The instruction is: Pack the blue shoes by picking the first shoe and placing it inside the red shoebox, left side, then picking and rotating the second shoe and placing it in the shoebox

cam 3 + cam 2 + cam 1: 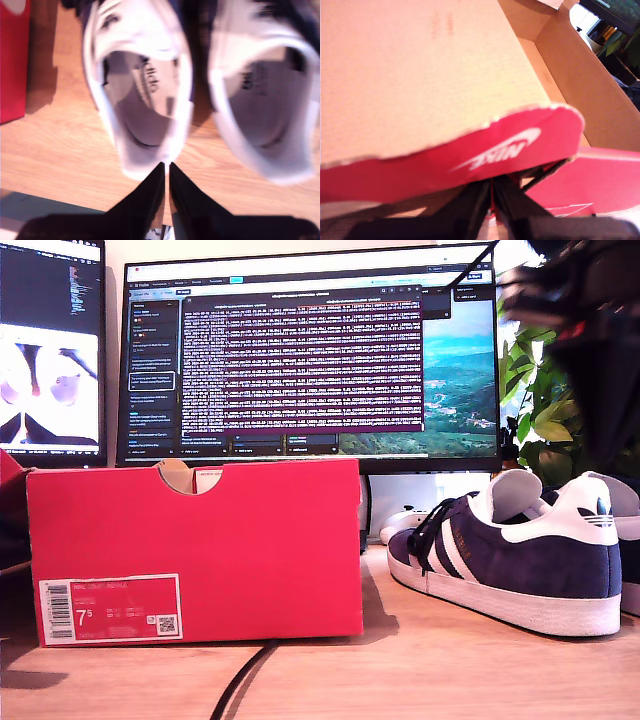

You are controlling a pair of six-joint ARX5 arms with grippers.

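Hovering above the two blue shoes [142,95] on the table [400,670], my second gripper [166,172] is being held with jaws closed; unless opened, the heel could be knocked. The red shoebox [195,550] is standing beside them, at the exterior view's left.

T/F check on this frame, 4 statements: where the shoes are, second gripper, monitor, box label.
1. Both blue shoes are already inside the red shoebox. False: both stand on the wooden desk, on the exterior view's right of the box.
2. My second gripper hovers above the shoes, jaws nearly closed, holding nothing. True.
3. The monitor behind the box is switched off. False: it shows text windows.
4. The box's white label reads 7.5. True.
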